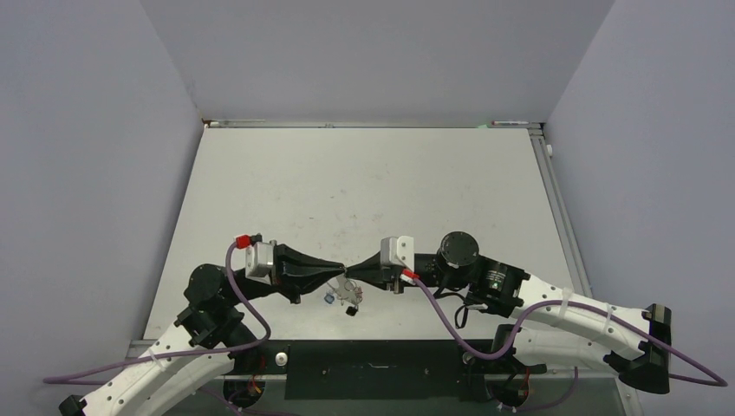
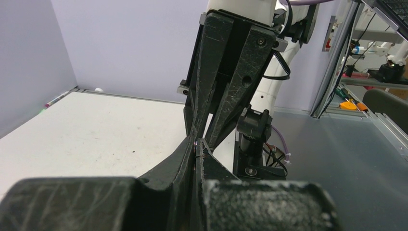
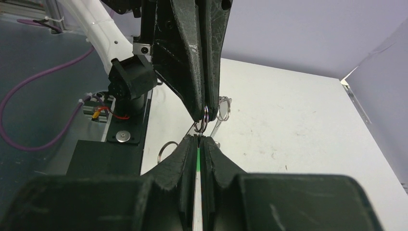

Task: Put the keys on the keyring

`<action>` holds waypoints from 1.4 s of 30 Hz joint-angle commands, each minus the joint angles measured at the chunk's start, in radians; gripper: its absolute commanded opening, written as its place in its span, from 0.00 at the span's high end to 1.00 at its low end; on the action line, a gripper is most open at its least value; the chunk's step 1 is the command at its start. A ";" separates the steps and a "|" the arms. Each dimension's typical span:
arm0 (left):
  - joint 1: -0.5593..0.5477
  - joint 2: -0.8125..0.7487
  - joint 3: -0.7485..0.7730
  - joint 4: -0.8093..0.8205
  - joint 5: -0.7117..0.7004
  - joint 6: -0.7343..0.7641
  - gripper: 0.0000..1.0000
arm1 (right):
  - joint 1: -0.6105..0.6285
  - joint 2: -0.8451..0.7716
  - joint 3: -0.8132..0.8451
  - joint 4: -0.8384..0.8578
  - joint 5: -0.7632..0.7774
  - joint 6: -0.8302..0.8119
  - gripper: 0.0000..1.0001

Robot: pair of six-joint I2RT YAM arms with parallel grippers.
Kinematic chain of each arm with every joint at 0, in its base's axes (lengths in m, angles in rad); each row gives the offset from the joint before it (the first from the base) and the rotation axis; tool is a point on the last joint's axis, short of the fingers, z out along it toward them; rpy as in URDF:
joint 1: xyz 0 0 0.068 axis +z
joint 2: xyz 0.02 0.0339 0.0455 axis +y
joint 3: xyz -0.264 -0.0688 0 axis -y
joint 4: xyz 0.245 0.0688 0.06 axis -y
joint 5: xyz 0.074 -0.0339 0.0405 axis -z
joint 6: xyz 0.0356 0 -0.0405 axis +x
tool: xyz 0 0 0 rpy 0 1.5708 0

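at the lower centre of the top view: ring and key pinched tip to tip

in the middle of the right wrist view, a small silver loop of the keyring [image 3: 205, 119] sits pinched at the very tips of the left tool [image 3: 205, 113], which comes down from the top of the frame with its fingers together on the metal. more thin loops show just to its right and to its lower left. how the whole ring hangs from there i cannot tell.

straight below it, a thin green strip shows between the fingers of the right tool [image 3: 198, 140]. it reads as the tag of the green-tagged key [image 3: 197, 161], so that tool is clamped on it, edge on. the two tool tips nearly touch.

in the top view the rest of the keys [image 1: 349, 286] dangle just under the meeting point, a blue tag [image 1: 329, 298] lowest left among them, above the pale tabletop [image 1: 364, 191].

as for handling, these parts look very light, hard and slick. the wire is stiff but springy, and it would likely twist or slip out of flat fingers if held at an angle. the plastic tag seems the better hold for a key, being flat and less slippery. the ring is best gripped on its rim right beside the split, leaving the opening free. little force is needed. aim matters more.

the arms reach in from the bottom corners.
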 commanded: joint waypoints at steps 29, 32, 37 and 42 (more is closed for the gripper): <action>0.004 -0.032 -0.071 0.302 -0.236 -0.147 1.00 | 0.032 0.052 0.005 0.178 0.092 0.027 0.77; 0.003 -0.043 -0.071 0.283 -0.230 -0.139 1.00 | 0.033 0.035 0.000 0.181 0.104 0.030 0.69; 0.003 -0.059 -0.075 0.263 -0.213 -0.134 1.00 | 0.033 -0.010 -0.021 0.215 0.111 0.041 0.67; 0.003 -0.063 -0.082 0.269 -0.190 -0.139 1.00 | 0.033 -0.029 -0.031 0.251 0.136 0.057 0.67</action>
